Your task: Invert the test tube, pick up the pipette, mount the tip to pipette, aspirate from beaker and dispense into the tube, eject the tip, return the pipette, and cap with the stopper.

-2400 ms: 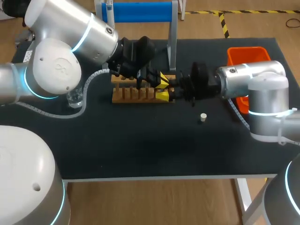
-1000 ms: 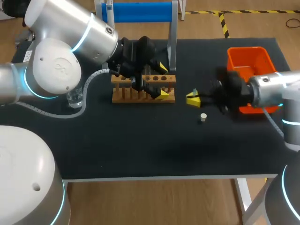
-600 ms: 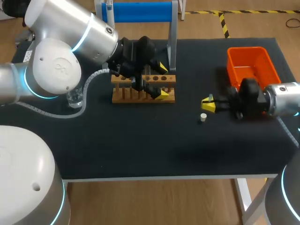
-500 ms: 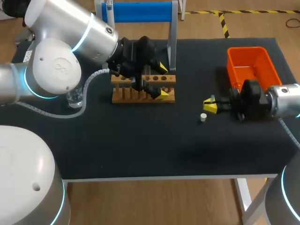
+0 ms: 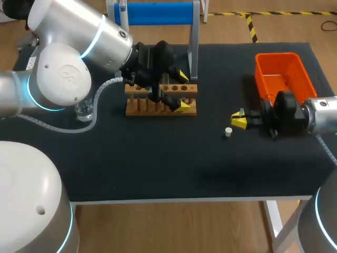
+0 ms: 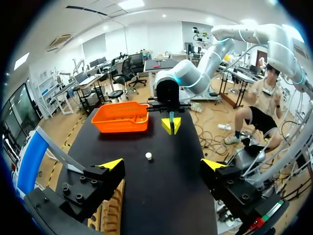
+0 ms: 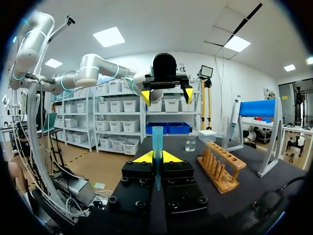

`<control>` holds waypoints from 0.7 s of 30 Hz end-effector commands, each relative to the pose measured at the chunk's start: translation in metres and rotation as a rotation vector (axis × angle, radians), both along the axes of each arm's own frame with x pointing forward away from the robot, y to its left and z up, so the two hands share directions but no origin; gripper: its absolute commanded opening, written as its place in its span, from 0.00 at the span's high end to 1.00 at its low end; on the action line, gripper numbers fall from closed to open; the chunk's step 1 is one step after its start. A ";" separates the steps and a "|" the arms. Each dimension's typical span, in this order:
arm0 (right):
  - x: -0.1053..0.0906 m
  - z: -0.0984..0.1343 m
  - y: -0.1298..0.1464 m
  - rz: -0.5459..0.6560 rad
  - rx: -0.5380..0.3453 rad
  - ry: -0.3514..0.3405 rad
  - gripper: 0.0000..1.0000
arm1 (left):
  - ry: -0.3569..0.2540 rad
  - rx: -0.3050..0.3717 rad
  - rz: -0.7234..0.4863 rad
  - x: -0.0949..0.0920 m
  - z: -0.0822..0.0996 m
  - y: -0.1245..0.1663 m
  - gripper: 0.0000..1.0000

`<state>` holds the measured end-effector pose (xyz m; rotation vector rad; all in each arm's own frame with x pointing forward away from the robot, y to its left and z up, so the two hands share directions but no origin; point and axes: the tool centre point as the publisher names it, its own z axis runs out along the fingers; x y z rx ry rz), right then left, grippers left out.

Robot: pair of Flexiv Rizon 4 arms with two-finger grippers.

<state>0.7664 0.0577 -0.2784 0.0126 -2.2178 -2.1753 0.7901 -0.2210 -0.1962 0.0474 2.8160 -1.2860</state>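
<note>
My right gripper [image 5: 239, 122] is shut on a clear, blue-tinted pipette tip [image 7: 157, 142] that sticks up between its yellow tips, right of the wooden rack [image 5: 160, 100] and just above the small white stopper [image 5: 228, 132] on the black table. The left wrist view shows this gripper [image 6: 170, 126] and the pipette tip ahead, to the right of the orange bin. My left gripper [image 5: 182, 90] stands wide open over the rack's right end with nothing between its fingers; in its own view [image 6: 163, 164] the stopper [image 6: 148, 155] lies ahead of it.
An orange bin [image 5: 281, 74] stands at the back right, behind my right arm. A glass beaker [image 5: 84, 110] sits left of the rack, under my left arm. A blue pipette stand [image 5: 158, 13] rises at the back, with a metal post beside the rack.
My right gripper has drawn back from the rack to the right and a little toward the front, carrying the pipette tip. The left arm has not moved.
</note>
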 end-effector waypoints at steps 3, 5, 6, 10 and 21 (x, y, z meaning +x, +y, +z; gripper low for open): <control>-0.002 0.001 0.000 -0.003 -0.002 -0.001 1.00 | 0.002 0.004 0.000 0.000 0.001 -0.001 0.00; -0.002 0.001 0.000 -0.003 -0.002 -0.001 1.00 | 0.002 0.004 0.000 0.000 0.001 -0.001 0.00; -0.002 0.001 0.000 -0.003 -0.002 -0.001 1.00 | 0.002 0.004 0.000 0.000 0.001 -0.001 0.00; -0.002 0.001 0.000 -0.003 -0.002 -0.001 1.00 | 0.002 0.004 0.000 0.000 0.001 -0.001 0.00; -0.002 0.001 0.000 -0.003 -0.002 -0.001 1.00 | 0.000 0.028 0.141 0.034 -0.005 0.053 0.00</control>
